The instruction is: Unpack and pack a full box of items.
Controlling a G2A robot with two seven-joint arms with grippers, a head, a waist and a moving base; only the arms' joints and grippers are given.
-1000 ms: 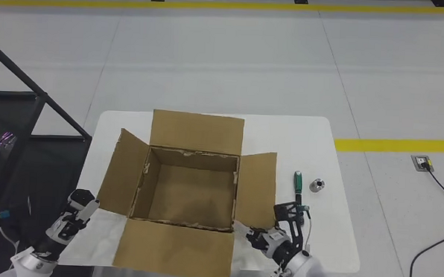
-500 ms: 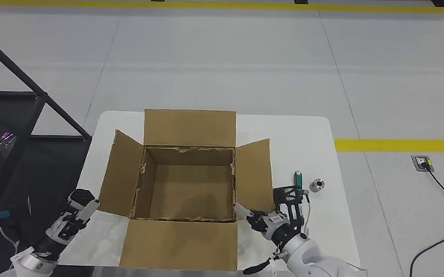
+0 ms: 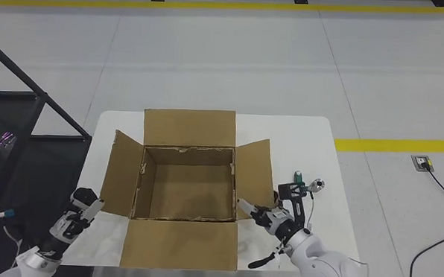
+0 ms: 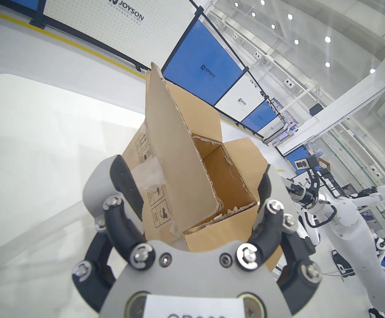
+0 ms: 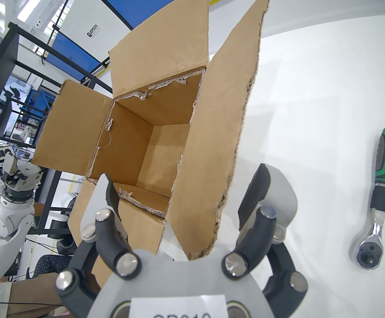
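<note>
Right gripper (image 5: 185,177) is spread wide and holds nothing, at the near corner of the box's (image 3: 189,127) right flap. Left gripper (image 4: 192,174) is also wide and holds nothing, near the box's left flap. The box is brown corrugated cardboard with ragged edges, all four flaps splayed, opening up, bare floor inside. It sits mid white table (image 3: 282,134). A ratchet (image 5: 373,207) lies right of the box, along its side, green grip pointing away, chrome head nearer. A small metal socket (image 3: 318,185) lies just beside the ratchet.

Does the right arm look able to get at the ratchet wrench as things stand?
Probably yes. The ratchet wrench lies on bare table close beside the open right gripper, nothing between them; but the box flap sits between its fingers, so back off first.
</note>
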